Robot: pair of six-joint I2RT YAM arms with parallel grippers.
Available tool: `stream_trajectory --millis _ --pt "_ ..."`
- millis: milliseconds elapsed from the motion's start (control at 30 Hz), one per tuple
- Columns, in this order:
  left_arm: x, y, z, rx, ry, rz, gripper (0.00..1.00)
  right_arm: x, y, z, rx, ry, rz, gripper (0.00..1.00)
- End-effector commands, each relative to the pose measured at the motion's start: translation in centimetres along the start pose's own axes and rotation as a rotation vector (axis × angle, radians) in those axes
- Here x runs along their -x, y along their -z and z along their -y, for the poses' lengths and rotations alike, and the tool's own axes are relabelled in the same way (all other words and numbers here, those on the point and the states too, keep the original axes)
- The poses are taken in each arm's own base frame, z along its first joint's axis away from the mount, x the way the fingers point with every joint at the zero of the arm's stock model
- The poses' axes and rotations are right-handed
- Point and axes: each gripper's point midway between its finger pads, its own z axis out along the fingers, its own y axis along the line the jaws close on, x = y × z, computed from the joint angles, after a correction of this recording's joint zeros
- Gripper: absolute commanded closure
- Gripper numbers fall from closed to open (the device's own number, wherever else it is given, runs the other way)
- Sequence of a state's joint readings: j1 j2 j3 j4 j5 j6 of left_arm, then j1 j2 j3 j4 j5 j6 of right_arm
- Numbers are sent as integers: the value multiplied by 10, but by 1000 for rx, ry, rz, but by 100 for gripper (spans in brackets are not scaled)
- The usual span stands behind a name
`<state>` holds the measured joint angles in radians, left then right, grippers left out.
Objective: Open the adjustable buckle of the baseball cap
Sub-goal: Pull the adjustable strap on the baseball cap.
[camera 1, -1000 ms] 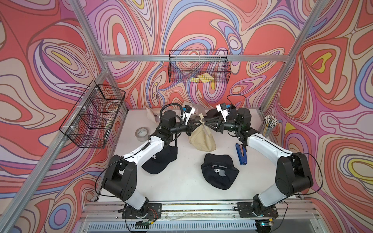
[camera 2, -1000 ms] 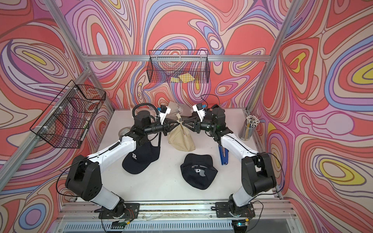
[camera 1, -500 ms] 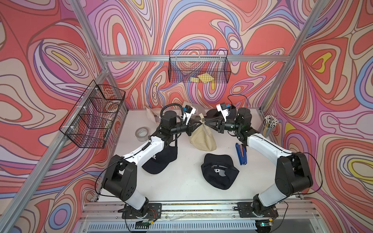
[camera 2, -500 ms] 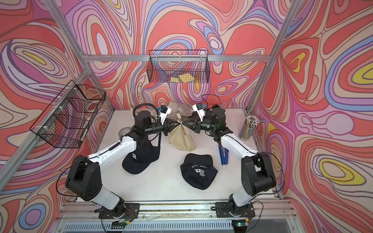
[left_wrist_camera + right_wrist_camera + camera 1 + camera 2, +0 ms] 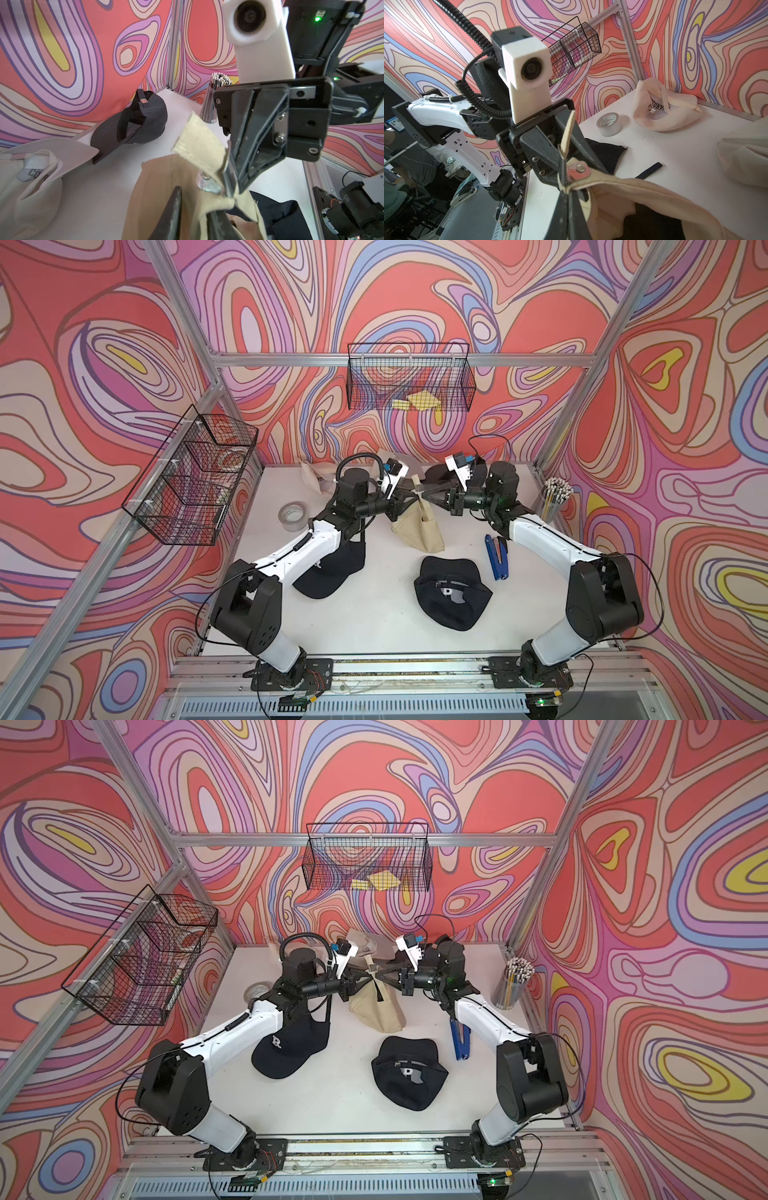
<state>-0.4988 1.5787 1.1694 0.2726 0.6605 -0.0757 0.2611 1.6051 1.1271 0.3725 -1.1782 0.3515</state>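
The tan baseball cap [image 5: 417, 522] [image 5: 380, 1011] hangs above the table at the back middle, crown down, in both top views. Its strap is pulled up between the two arms, and the loose strap end [image 5: 569, 128] sticks up free. My right gripper [image 5: 568, 193] [image 5: 424, 494] is shut on the strap right beside the metal buckle [image 5: 579, 169] [image 5: 207, 185]. My left gripper [image 5: 195, 200] [image 5: 409, 498] faces it from the other side. Its jaws stand apart, with tan cloth lying loose between them and over one finger [image 5: 218, 224].
Two navy caps [image 5: 332, 568] [image 5: 453, 597] lie on the white table in front. A blue stapler [image 5: 496, 556], a tape roll [image 5: 293, 514] and a pencil cup [image 5: 555, 497] flank them. A cream cap [image 5: 662, 110] and a dark cap [image 5: 135, 126] lie at the back wall. Wire baskets [image 5: 409, 377] hang on the walls.
My right gripper has closed on the strap by the buckle. My left gripper, shut before, has parted its jaws. The cap and both arms stay where they were.
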Motion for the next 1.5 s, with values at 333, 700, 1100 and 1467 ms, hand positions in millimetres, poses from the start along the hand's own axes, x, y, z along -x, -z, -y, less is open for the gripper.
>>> stream_trajectory --millis 333,700,1100,1467 --pt "22 -2 14 -39 -75 116 67 -4 -13 -12 86 -16 -15 100" --pt "34 3 26 -62 -61 233 100 0 -18 -8 37 -45 27 100" --pt "66 14 8 62 58 329 100 -23 -13 6 -76 -57 -28 100" --pt "77 19 -4 126 90 374 100 -40 -1 12 -208 -39 -104 100"
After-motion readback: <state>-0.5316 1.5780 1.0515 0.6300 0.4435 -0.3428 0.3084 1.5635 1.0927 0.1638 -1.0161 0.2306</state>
